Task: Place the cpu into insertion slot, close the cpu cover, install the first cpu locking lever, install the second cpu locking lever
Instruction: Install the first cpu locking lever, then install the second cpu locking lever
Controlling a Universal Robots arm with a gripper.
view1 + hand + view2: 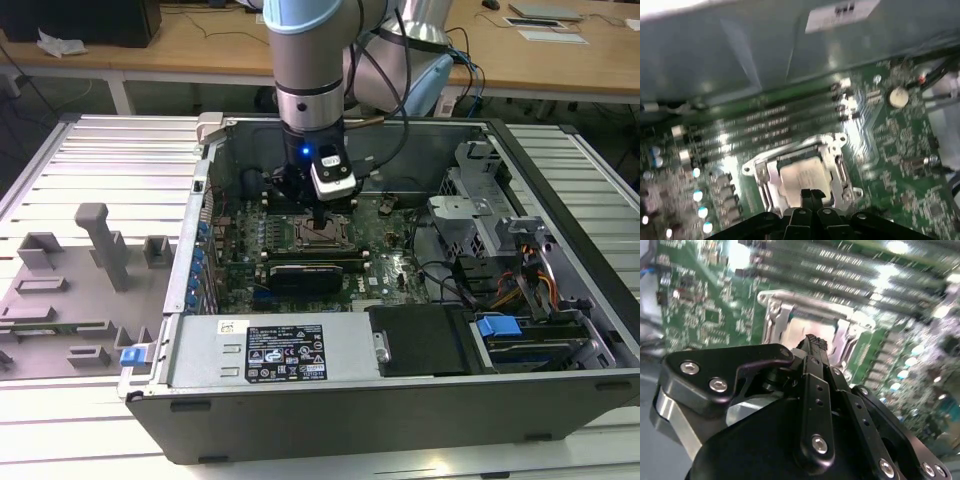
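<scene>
The cpu [802, 176], a pale square chip, is seen lying flat inside the insertion slot [771, 167] on the green motherboard [890, 145], and in the first wrist view a silver metal frame, the cpu cover [837, 165], is seen lying around the chip with the pale top showing through its window. In the exterior view the slot [322, 233] is found near the middle of the board, inside an open computer case [400, 400] lying on its side. The gripper [811, 194] is held directly above the middle of the slot, and its two black fingertips are seen pressed together with nothing between them in both wrist views [813, 342]. Whether the tips touch the cover or the chip cannot be told. In the exterior view the gripper [319, 215] is carried by a grey robot arm [310, 60] reaching down into the case from above. Rows of long memory slots [740, 125] are set on the board just beyond the socket. A long black card [305, 275] is seen lying across the board just in front of the slot in the exterior view. The case is set on a ribbed metal table [100, 160], and a grey moulded tray with upright shapes [80, 290] is placed on the table at the exterior view's left, well apart from the board.
</scene>
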